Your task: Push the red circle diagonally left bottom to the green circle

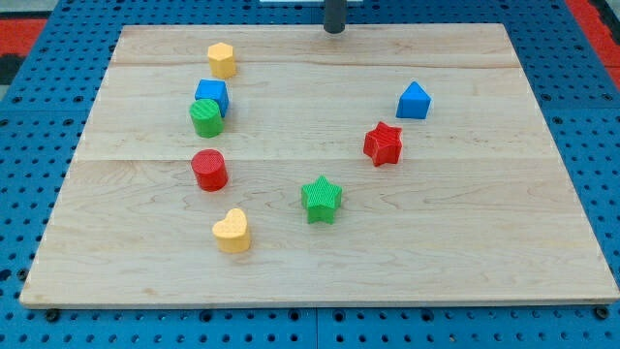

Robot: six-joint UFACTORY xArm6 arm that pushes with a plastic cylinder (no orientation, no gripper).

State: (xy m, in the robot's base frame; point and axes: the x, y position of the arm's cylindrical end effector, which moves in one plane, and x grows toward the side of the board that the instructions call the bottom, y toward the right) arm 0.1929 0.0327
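The red circle [209, 170] stands on the wooden board [484, 223] at the view's left of centre. The green circle [205, 117] is just above it, a little apart, touching the blue cube [212, 95] behind it. My tip [334, 29] is at the view's top edge of the board, right of centre, far from both circles and touching no block.
A yellow hexagon [222, 59] sits at top left. A yellow heart [232, 232] lies below the red circle. A green star [321, 199] is at centre bottom, a red star [384, 144] and a blue triangular block [414, 101] at right.
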